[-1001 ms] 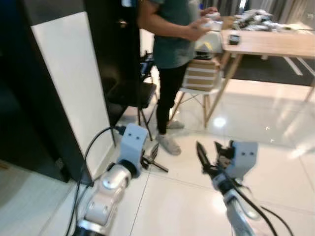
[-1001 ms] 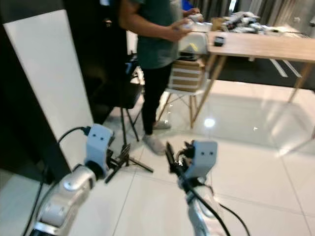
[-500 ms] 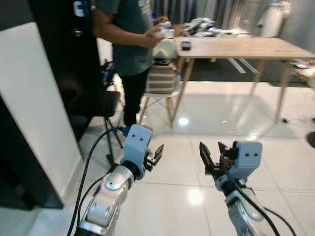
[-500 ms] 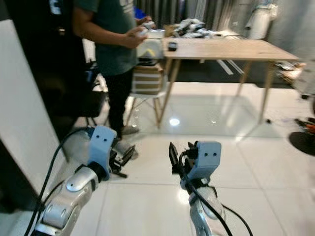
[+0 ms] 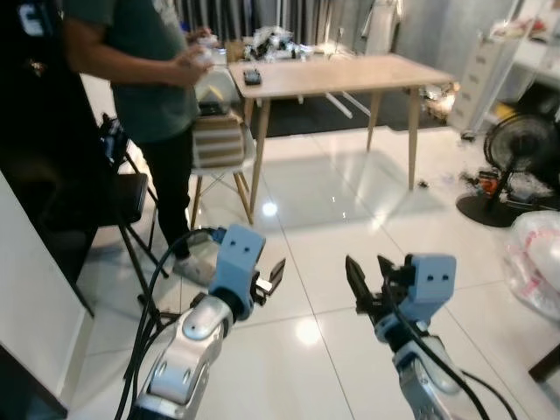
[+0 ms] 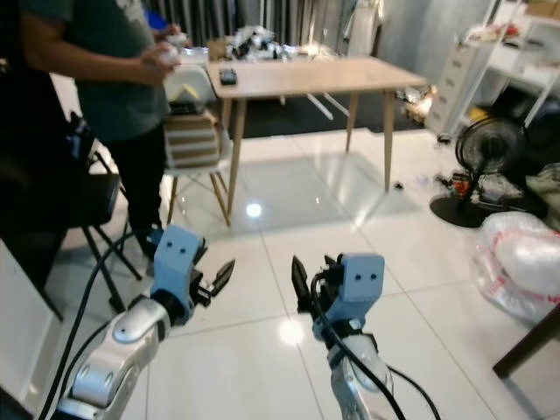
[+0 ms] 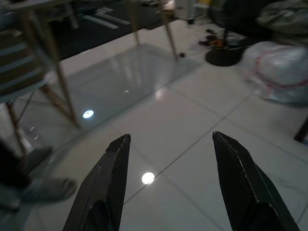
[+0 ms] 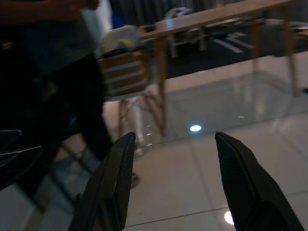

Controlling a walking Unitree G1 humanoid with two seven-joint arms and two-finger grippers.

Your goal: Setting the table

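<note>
The robot stands on a glossy white tile floor point(image 5: 350, 201), well apart from the wooden table point(image 5: 350, 74) it is to set. The left gripper point(image 5: 269, 282) and the right gripper point(image 5: 367, 278) hang in front of it over the tiles — both with fingers spread and nothing held. A person point(image 5: 144, 79) stands by the table's left end beside a chair point(image 5: 219, 144); a small dark item point(image 5: 253, 78) lies near that end, with clutter point(image 5: 276, 39) along the far edge. No dishes can be made out, so their weight and grip points cannot be judged. A fan point(image 5: 516, 149) and a white bag point(image 5: 538, 262) sit to the right.
</note>
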